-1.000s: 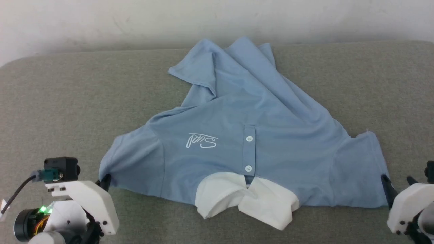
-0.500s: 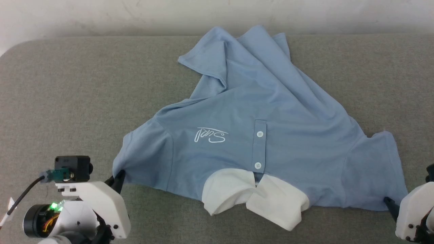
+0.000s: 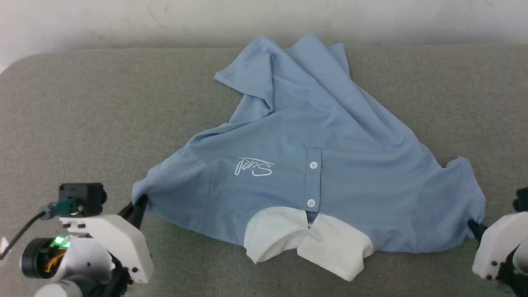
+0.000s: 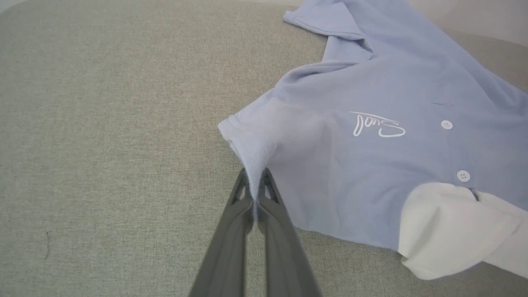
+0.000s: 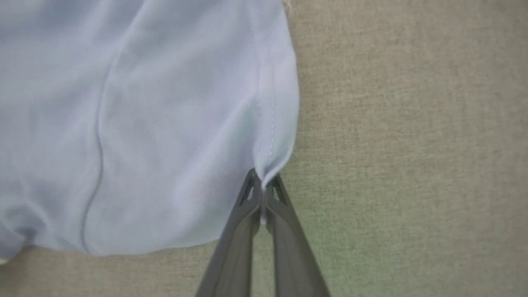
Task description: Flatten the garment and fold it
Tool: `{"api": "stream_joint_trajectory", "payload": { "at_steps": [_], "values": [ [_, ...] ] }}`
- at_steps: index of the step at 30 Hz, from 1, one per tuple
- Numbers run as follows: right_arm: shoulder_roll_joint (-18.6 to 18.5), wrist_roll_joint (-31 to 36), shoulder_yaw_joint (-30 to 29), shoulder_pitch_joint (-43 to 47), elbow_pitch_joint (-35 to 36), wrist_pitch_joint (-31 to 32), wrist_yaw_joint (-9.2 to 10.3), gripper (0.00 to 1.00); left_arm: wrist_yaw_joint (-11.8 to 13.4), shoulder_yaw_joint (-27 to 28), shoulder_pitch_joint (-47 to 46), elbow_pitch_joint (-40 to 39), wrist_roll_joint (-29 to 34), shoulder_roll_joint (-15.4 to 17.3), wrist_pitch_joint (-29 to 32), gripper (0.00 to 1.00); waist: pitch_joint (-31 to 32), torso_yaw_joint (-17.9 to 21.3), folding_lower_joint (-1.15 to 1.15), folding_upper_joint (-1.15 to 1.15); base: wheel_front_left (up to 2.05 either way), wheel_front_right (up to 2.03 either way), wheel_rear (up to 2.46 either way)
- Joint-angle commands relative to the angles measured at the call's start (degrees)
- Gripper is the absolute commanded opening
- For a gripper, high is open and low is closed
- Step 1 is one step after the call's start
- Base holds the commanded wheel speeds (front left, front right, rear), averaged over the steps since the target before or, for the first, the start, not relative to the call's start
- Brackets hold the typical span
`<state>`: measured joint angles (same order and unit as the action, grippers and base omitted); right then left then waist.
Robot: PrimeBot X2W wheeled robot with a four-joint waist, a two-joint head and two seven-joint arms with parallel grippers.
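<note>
So the shirt (image 3: 313, 136) is lying front-up in the middle of the grey surface (image 3: 82, 103). Its white collar (image 3: 305, 243) points toward the near edge, and the bottom end is bunched up in folds at the far edge, right by the wall (image 3: 123, 16). The left gripper (image 4: 255, 187) is closed on the hem of the left sleeve (image 4: 247, 140), with the fabric pinched right between its tips. The right gripper (image 5: 262, 185) is doing the same on the right sleeve (image 5: 272, 103), down by the near edge on the right side, clamped on the stitched edge. Both sleeves are stretched out sideways, so the chest looks fairly smooth, with the logo (image 3: 254, 167) and two buttons (image 3: 313, 165) showing. The collar is flopped open with one flap curled over. The body has a few long creases running toward the far edge.
</note>
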<state>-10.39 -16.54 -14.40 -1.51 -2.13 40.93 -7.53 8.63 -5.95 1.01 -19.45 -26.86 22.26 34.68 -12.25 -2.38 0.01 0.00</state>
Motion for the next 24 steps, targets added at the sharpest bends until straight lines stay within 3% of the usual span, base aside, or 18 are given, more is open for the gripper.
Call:
{"api": "stream_joint_trajectory", "payload": {
  "at_steps": [1, 13, 18, 24],
  "values": [
    [-0.1, -2.1, 0.0, -1.5, 1.1, -0.6, 0.04, 0.00, -0.1, 0.8, -0.7, -0.3, -0.1, 0.5, -0.7, 0.00, 1.7, 1.1, -0.01, 0.00, 0.00, 0.00, 0.00],
    [-5.9, -15.4, -3.0, -10.6, 15.4, 2.1, 0.04, 0.00, -0.8, 8.7, -4.1, -7.9, -0.6, 6.0, -3.3, 0.00, 7.4, 3.9, -0.01, 0.00, 0.00, 0.00, 0.00],
    [-7.7, -18.2, -3.7, -16.3, 19.5, 2.3, 0.04, 0.00, -1.0, 12.0, -7.0, -11.8, -0.6, 8.2, -4.5, 0.00, 8.8, 4.5, -0.01, 0.00, 0.00, 0.00, 0.00],
    [-12.5, -18.9, -3.4, -23.0, 20.6, -0.7, 0.04, 0.00, -0.4, 15.5, -12.1, -16.1, 0.0, 10.0, -6.5, 0.00, 9.1, 5.0, -0.01, 0.00, 0.00, 0.00, 0.00]
  ]
}}
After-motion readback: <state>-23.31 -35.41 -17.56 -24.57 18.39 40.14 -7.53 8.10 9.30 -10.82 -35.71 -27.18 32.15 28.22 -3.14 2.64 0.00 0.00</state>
